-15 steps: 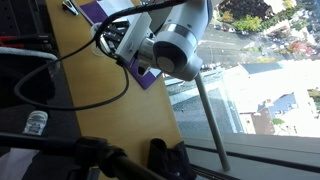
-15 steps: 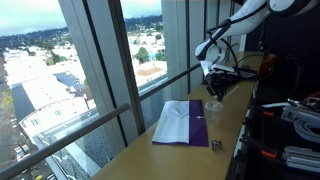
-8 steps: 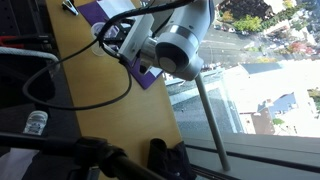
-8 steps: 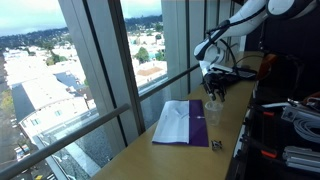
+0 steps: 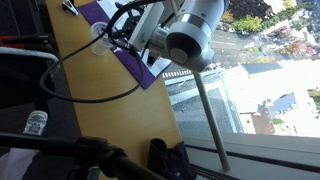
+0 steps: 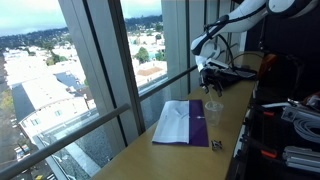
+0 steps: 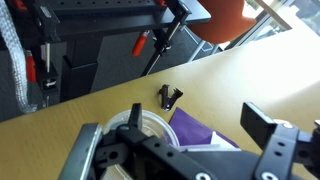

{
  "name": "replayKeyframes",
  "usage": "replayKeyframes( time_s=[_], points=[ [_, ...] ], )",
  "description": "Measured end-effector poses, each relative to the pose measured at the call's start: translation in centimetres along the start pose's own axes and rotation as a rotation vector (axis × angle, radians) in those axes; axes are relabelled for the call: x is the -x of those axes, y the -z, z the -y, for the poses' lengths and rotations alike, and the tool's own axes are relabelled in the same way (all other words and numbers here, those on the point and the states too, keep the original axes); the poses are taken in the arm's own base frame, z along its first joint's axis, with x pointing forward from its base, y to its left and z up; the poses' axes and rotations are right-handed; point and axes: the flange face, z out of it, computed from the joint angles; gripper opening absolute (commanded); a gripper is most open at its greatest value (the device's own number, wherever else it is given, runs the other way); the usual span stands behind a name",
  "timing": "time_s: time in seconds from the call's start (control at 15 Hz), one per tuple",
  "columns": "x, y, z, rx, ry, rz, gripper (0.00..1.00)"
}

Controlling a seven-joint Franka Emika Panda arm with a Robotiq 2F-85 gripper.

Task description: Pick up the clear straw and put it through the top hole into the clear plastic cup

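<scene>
The clear plastic cup (image 6: 213, 107) stands on the wooden ledge by the window, next to a purple sheet. In the wrist view its round lid (image 7: 128, 128) lies under the left finger. My gripper (image 6: 207, 73) hangs just above the cup, open, with nothing between its fingers (image 7: 262, 125). In an exterior view the gripper (image 5: 122, 33) is beside the cup (image 5: 100, 31). The clear straw is too thin to make out in any view, and the top hole is hidden behind the gripper body.
A purple sheet (image 6: 186, 122) with white paper on it lies on the ledge (image 6: 150, 160). A small black clip (image 7: 170, 96) sits past the cup. Black cables (image 5: 70, 95) loop over the wood. Window glass and mullions (image 6: 105, 70) border the ledge.
The gripper has opened from shut to wide and risen a little above the cup.
</scene>
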Motion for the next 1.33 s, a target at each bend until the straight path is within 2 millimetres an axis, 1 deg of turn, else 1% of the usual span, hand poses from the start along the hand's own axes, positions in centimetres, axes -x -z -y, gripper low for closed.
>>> replayKeyframes(
  time_s=[0.27,0.47,0.8,1.33],
  points=[
    [1.6,1.4,3.5,0.009,0.055,-0.004,1.00],
    [2.7,2.5,5.0,0.020,0.078,-0.018,1.00],
    [3.5,4.1,5.9,0.043,0.111,-0.050,1.00],
    [3.2,3.7,5.5,0.041,0.105,-0.043,1.00]
  ],
)
